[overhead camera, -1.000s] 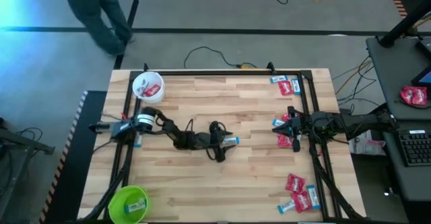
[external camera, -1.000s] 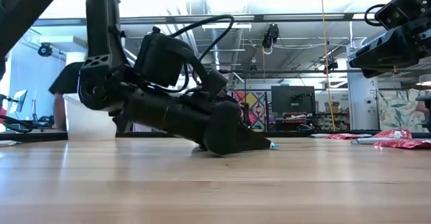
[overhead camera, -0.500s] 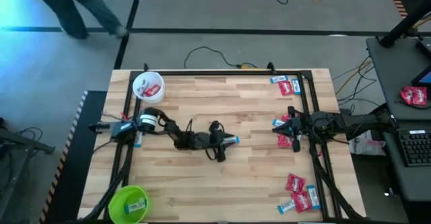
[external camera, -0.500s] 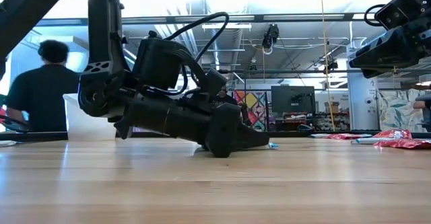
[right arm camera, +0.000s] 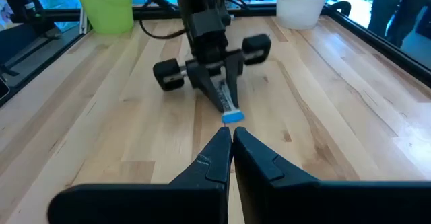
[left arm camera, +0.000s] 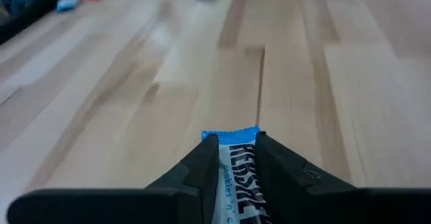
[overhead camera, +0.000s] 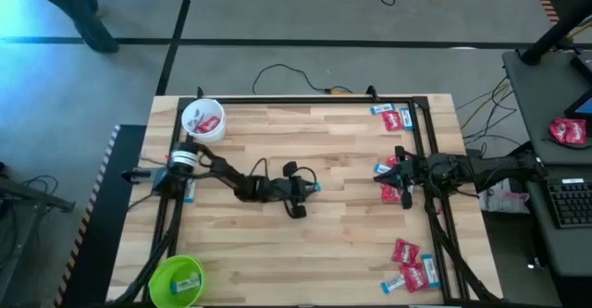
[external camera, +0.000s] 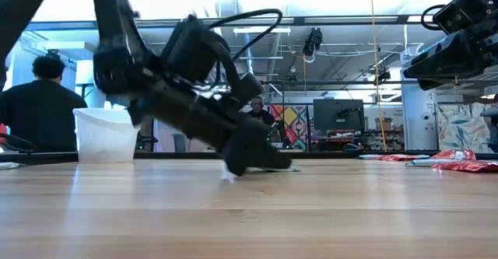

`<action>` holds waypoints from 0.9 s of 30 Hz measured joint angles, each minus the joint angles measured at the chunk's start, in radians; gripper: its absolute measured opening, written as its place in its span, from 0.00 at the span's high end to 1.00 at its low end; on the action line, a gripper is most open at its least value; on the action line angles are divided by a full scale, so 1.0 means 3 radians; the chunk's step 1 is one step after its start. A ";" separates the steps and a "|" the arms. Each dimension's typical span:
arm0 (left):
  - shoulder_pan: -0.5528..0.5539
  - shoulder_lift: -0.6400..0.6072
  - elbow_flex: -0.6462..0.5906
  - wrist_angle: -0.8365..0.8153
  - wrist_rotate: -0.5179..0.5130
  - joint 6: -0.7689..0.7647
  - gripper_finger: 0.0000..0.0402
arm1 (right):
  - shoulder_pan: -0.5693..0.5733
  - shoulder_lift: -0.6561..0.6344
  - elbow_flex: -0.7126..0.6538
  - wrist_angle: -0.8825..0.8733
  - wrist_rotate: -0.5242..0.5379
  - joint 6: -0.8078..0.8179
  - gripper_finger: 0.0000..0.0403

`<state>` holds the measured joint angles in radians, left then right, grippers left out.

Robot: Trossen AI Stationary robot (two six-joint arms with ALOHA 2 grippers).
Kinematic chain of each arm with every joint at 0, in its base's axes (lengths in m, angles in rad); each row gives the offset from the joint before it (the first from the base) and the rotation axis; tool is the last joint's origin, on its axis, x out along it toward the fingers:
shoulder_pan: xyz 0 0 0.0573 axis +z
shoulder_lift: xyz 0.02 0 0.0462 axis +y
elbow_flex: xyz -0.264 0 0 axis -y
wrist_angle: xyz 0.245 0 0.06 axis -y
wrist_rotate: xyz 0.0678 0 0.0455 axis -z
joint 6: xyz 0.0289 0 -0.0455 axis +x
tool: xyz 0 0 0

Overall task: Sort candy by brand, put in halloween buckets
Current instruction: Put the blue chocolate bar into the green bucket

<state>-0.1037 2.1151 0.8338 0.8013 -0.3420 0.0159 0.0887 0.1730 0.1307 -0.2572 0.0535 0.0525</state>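
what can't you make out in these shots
- Most of the blue candy: in the left wrist view the left gripper covers its sides; the lower edge cuts the rest.
- That same candy, low view: blurred, behind the arm.
- Contents of the green bucket and white bucket: too small from above.
- Candy wrappers by the right gripper: print too small.

Your left gripper (overhead camera: 310,188) reached low over mid-table, fingers (left arm camera: 202,163) clamped on a candy (left arm camera: 237,173). Your right gripper (overhead camera: 388,177) waited at the right side, fingers together.

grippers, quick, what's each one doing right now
Left gripper: shut on the blue candy at mid-table.
Right gripper: shut, holding nothing, at the table's right side.
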 joint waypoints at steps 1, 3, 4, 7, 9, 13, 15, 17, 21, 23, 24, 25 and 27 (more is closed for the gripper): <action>-0.0014 -0.0129 -0.0002 -0.0209 0.0001 0.0018 0.81 | 0.0000 0.0000 0.0000 0.0001 -0.0001 0.0000 0.98; -0.0062 -0.0388 -0.0004 -0.0539 -0.0007 0.0031 0.81 | 0.0000 0.0000 0.0000 0.0000 0.0000 0.0000 0.98; -0.0096 -0.0524 -0.0001 -0.0681 -0.0035 0.0031 0.81 | 0.0000 0.0000 0.0000 0.0000 -0.0001 0.0000 0.98; -0.0217 -0.0903 0.0012 -0.1050 -0.0058 0.0017 0.81 | 0.0000 0.0000 0.0000 0.0000 -0.0001 0.0000 0.98; -0.0330 -0.1108 0.0008 -0.1356 -0.0059 0.0000 0.81 | 0.0001 0.0000 0.0000 0.0000 -0.0001 0.0000 0.98; -0.0606 -0.1577 0.0012 -0.1831 -0.0058 -0.0038 0.81 | 0.0001 0.0000 0.0000 0.0000 0.0000 0.0000 0.98; -0.0757 -0.1788 0.0015 -0.2040 -0.0059 -0.0130 0.81 | 0.0000 0.0000 0.0000 0.0001 0.0000 0.0000 0.98; -0.0925 -0.1988 0.0015 -0.2228 -0.0059 -0.0252 0.81 | 0.0000 0.0000 0.0000 0.0001 0.0000 0.0000 0.98; -0.1300 -0.2418 0.0017 -0.2685 -0.0056 -0.0622 0.81 | 0.0001 0.0000 0.0000 0.0001 0.0001 0.0000 0.98; -0.1487 -0.2619 0.0017 -0.3000 -0.0045 -0.0917 0.81 | 0.0000 0.0000 0.0000 0.0000 0.0000 0.0000 0.98; -0.1580 -0.2720 0.0035 -0.3171 -0.0046 -0.1072 0.81 | 0.0000 0.0000 0.0000 0.0001 0.0000 0.0000 0.98; -0.1677 -0.2811 0.0070 -0.3332 -0.0050 -0.1224 0.81 | 0.0001 0.0000 0.0000 0.0000 0.0000 0.0000 0.98; -0.1874 -0.2961 0.0167 -0.3626 -0.0052 -0.1532 0.81 | 0.0001 0.0000 0.0000 0.0000 0.0000 0.0000 0.98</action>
<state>-0.6657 1.2269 0.8838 -0.2865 -0.3577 -0.4436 0.0891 0.1730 0.1307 -0.2573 0.0536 0.0525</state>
